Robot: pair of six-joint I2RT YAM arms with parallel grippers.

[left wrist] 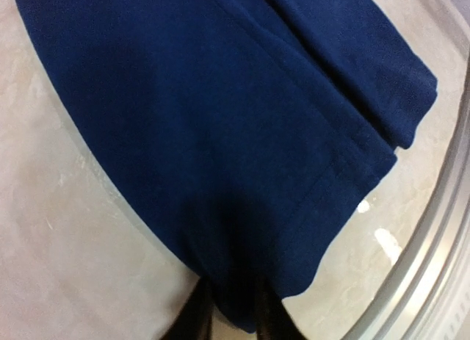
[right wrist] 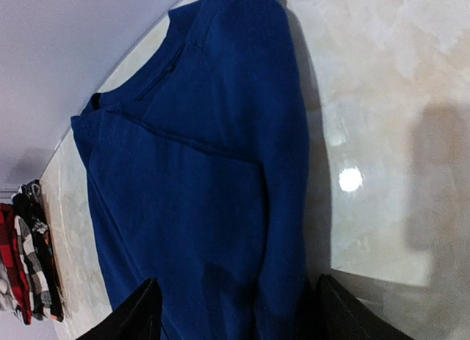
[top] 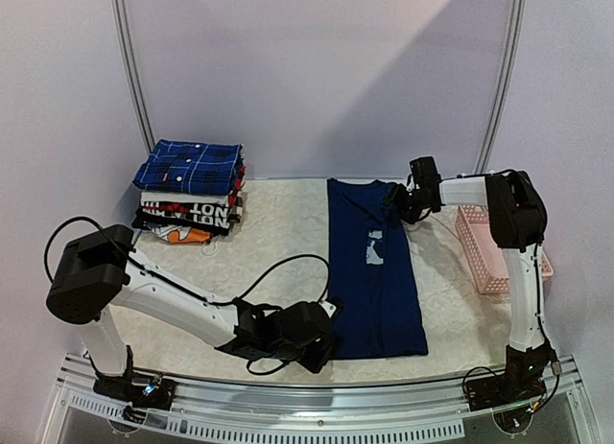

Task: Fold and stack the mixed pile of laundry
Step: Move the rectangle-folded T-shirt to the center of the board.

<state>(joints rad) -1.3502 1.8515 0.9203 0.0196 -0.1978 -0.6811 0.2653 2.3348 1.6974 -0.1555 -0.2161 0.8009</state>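
Lying folded in a long strip, a navy T-shirt (top: 379,300), pale-blue print up; right gripper (right wrist: 239,307) spread wide at its collar end, left gripper (left wrist: 231,319) at its hem, grip unclear

A T-shirt (top: 374,271) lay flat and lengthwise in the middle of the table (top: 278,223), with its collar toward the far edge and its hem toward the near edge. Well to the left of the T-shirt, at the far side of the table, sat a stack of folded clothes (top: 187,219) with a folded shirt (top: 189,166) on top. A basket (top: 484,247) stood to the T-shirt's right, along the table's right edge. The left gripper (top: 328,329) sat at the T-shirt's near left corner, where the hem lay between its fingers (left wrist: 268,318). The right gripper (top: 398,202) was at the far right corner, over the shoulder.
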